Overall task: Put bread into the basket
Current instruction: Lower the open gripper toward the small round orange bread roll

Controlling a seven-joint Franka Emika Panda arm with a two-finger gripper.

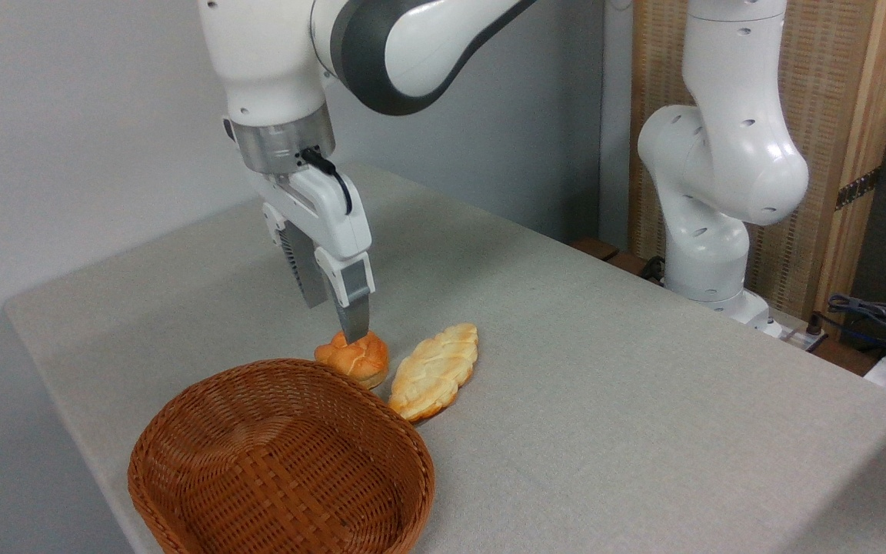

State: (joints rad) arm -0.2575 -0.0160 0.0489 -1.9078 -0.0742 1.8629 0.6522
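While the bread sits on the grey surface, just beyond the far rim of the basket and just beside a paler braided loaf, the claw hangs over it with its near fingertip at or just above the bun's top. The two fingers overlap from this angle, one nearly behind the other, so the gap between them looks narrow, but I cannot tell how wide it really is; they do not appear to hold anything. The step in hand looks like settling onto the bun for a grasp. To do it well, the fingers should be spread enough to straddle the round bun, centred over its crown instead of its right edge, then lowered until the tips sit past its widest part before closing. The closing line wants to run so that neither finger lands on the loaf at the right or knocks the basket rim at the front, since all three lie close together. A knotted, rounded top may let a shallow pinch slip, so a low, centred grip seems safer. After that, a short lift and a small move toward the camera should bring it over the basket, which is empty. By count: one small round bun, one longer braided loaf, one wicker basket, two arms, and one claw of two fingers in view.
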